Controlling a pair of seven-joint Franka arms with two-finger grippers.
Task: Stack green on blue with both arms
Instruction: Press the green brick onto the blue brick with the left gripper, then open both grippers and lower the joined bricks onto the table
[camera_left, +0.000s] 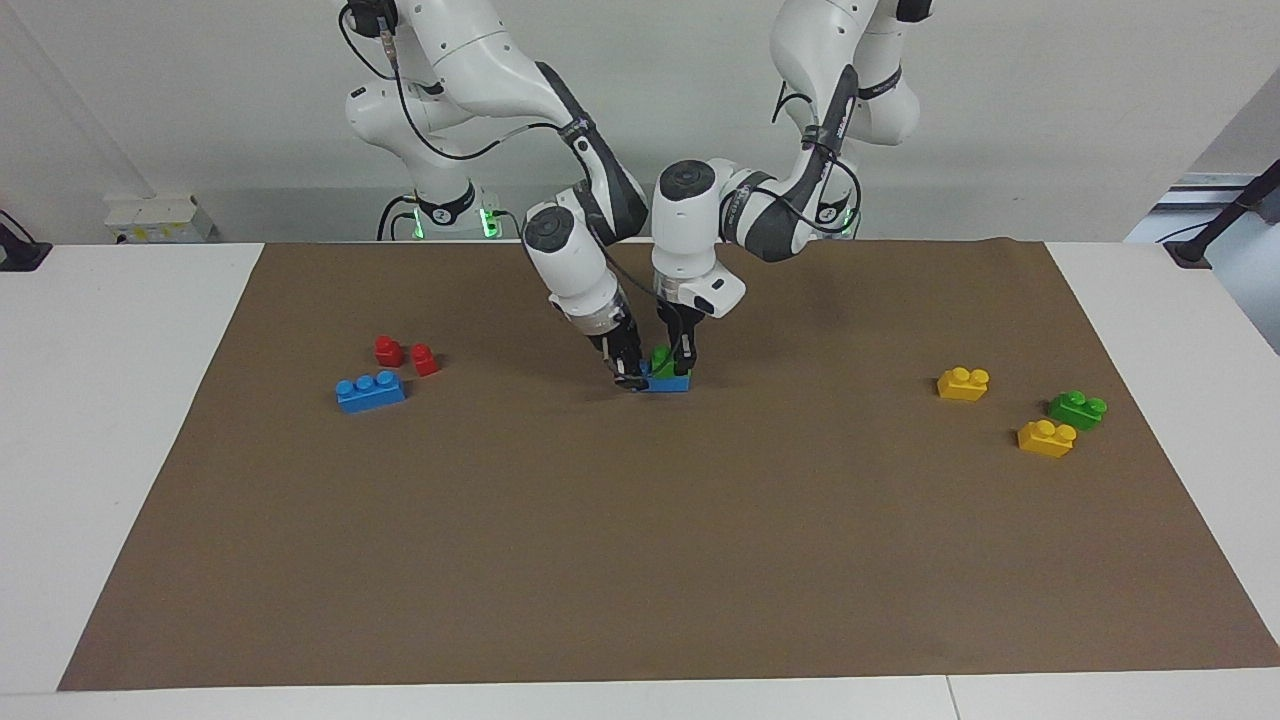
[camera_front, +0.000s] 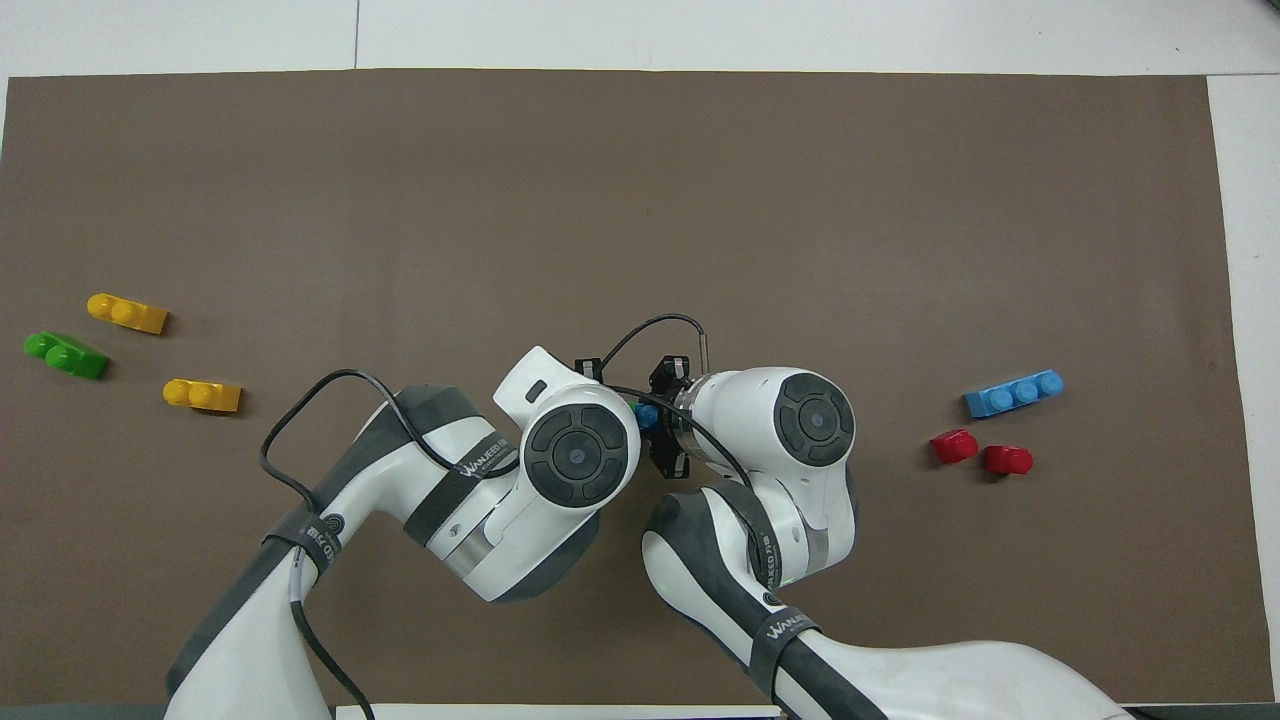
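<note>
Left tool (camera_left: 678, 368): closed on the green brick (camera_left: 661, 359), holding it down onto the blue brick (camera_left: 668, 381) at mid-mat. Right tool (camera_left: 628, 377): closed on the end of that blue brick toward the right arm's end of the surface, pinning it on the brown mat (camera_left: 640, 560). In the overhead view both wrists cover the pair; only a sliver of the blue brick (camera_front: 647, 414) shows between them.

Risks, as judged:
- Whether the green brick's underside is seated on the studs cannot be read. If it sits skewed, pressing may tip it off instead of locking it.
- The two tools stand just beside each other. Any sideways correction by the left tool could knock the right tool's fingers and shift the blue brick.
- If the left tool lifts while closed, the whole stack may rise with it, unless the right tool keeps the base down.
- Cables hang near both wrists; snagging looks possible but unlikely.

Room:
- The stack lies well apart from every mat edge.
- The spare blue brick (camera_left: 370, 391) and two red bricks (camera_left: 405, 355) sit toward the right arm's end; the yellow bricks (camera_left: 963, 383) and spare green brick (camera_left: 1077, 409) toward the left arm's end. All are well clear.
- Straight up is the open way out for both tools.
</note>
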